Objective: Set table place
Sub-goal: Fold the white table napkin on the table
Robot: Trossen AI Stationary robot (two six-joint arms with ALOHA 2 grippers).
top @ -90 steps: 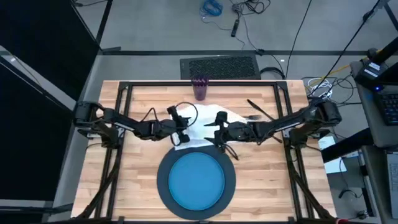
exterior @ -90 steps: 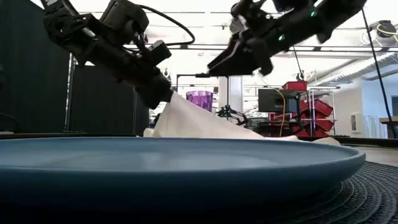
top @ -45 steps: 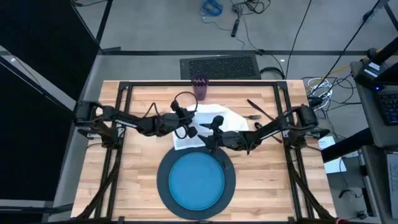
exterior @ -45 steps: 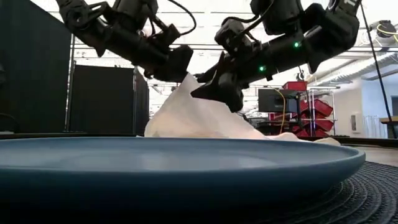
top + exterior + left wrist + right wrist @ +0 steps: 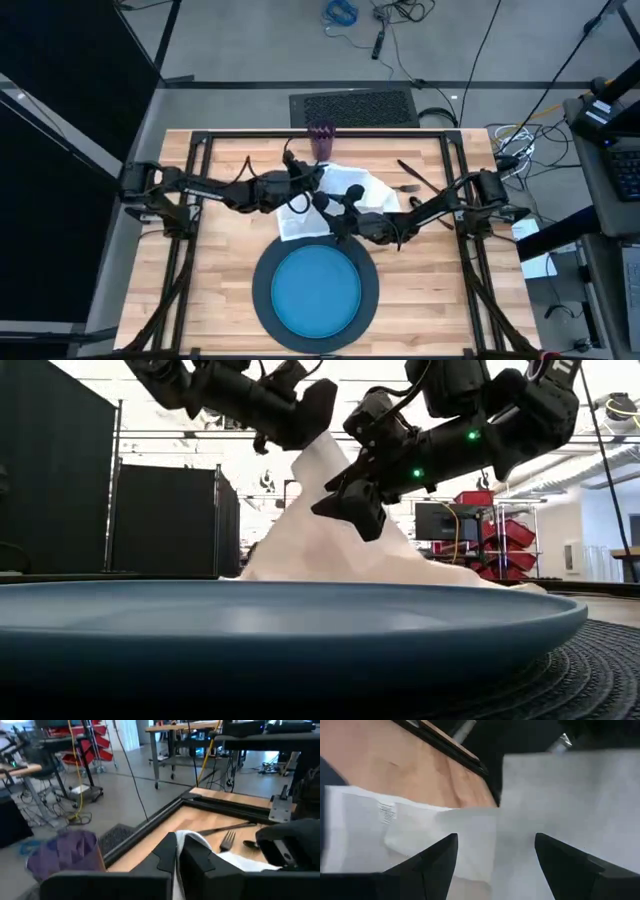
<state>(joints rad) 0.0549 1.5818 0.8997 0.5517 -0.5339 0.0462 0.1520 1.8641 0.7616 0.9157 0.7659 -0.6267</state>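
Note:
A white napkin [image 5: 345,195] lies on the table [image 5: 220,260] beyond the blue plate [image 5: 315,290], which sits on the dark charger [image 5: 262,292]. One part of the napkin is pulled up into a peak [image 5: 322,455], and my left gripper [image 5: 305,415] is shut on it. My right gripper [image 5: 496,840] is open, its fingers spread in front of the raised cloth [image 5: 555,795]; whether they touch it I cannot tell. The purple cup [image 5: 321,140] stands at the far edge. The fork [image 5: 227,840] and other cutlery [image 5: 412,178] lie to the right. My left gripper pinches a raised part of the napkin [image 5: 186,838] between its two fingers, coming slanting from above and from the table's left. The cloth hangs below the fingers like a tent, and its lower part [image 5: 420,570] rests on the table.
A black frame [image 5: 330,133] runs around the tabletop. A dark keyboard mat [image 5: 352,108] lies beyond the far edge. Bare wood shows to the left [image 5: 215,230] and right [image 5: 430,270] of the charger.
My left gripper has risen and gone toward the far right, drawing the napkin's held part up into a tall peak while the rest stays on the table. My right gripper has come down and toward the table's left, up to the raised cloth.

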